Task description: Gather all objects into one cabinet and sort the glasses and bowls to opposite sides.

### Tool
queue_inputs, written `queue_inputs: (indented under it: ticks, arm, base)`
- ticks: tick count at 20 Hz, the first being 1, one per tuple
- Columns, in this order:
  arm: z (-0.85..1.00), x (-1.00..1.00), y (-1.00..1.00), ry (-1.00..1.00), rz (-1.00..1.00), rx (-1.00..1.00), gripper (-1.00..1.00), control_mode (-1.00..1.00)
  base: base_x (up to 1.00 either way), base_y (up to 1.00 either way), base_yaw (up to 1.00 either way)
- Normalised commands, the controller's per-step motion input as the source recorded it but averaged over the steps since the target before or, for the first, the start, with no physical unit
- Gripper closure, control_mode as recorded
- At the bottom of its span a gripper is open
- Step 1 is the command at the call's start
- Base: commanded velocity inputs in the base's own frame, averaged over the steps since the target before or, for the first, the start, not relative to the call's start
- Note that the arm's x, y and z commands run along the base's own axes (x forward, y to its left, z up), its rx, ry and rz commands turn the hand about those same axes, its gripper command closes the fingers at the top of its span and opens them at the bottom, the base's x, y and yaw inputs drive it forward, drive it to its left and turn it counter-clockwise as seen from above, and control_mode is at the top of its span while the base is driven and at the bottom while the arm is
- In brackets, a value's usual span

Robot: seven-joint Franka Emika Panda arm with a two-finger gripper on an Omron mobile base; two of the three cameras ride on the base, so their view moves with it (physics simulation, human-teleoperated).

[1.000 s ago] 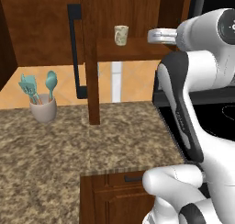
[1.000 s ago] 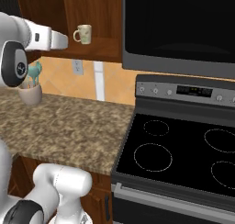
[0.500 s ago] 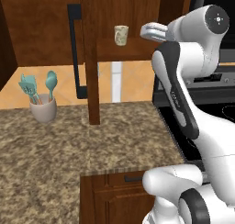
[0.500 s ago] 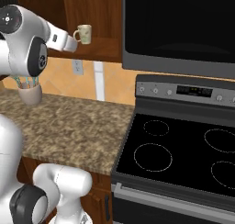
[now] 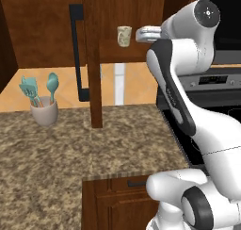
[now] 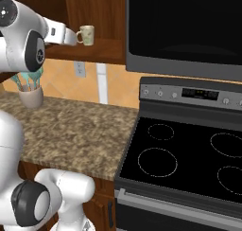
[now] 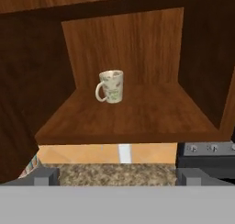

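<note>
Gripper (image 7: 117,177) spread fully wide, holding nothing, level with the open cabinet (image 7: 128,117) and just short of its front edge. Farther in, toward the back of that cabinet's floor: upright pale beige speckled cup (image 7: 111,86) with a loop handle, standing alone, apart from both side walls

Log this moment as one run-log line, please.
tool: open, empty | target: speckled mug upright on cabinet shelf, handle toward tool's left in hand view | contact: none, tool short of shelf
</note>
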Motion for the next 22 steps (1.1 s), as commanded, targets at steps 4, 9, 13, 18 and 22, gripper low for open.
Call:
queue_inputs:
  ticks: [4, 9, 13, 18, 22]
  arm:
    - [-0.26, 0.47, 0.0, 0.0, 0.0, -0.04, -1.0, -1.0]
    - [-0.07, 0.55, 0.05, 0.0, 0.01, 0.0, -1.0, -1.0]
    - [0.0, 0.24, 0.19, 0.02, 0.03, -0.01, -1.0, -1.0]
    - [-0.01, 0.04, 0.2, 0.0, 0.0, -0.02, -1.0, -1.0]
    - [-0.16, 0.04, 0.13, 0.0, -0.05, -0.07, -1.0, -1.0]
  base:
    - [0.0, 0.0, 0.0]
    - [0.0, 0.0, 0.0]
    - [0.0, 0.0, 0.0]
    - [0.0, 0.0, 0.0]
    - [0.0, 0.0, 0.0]
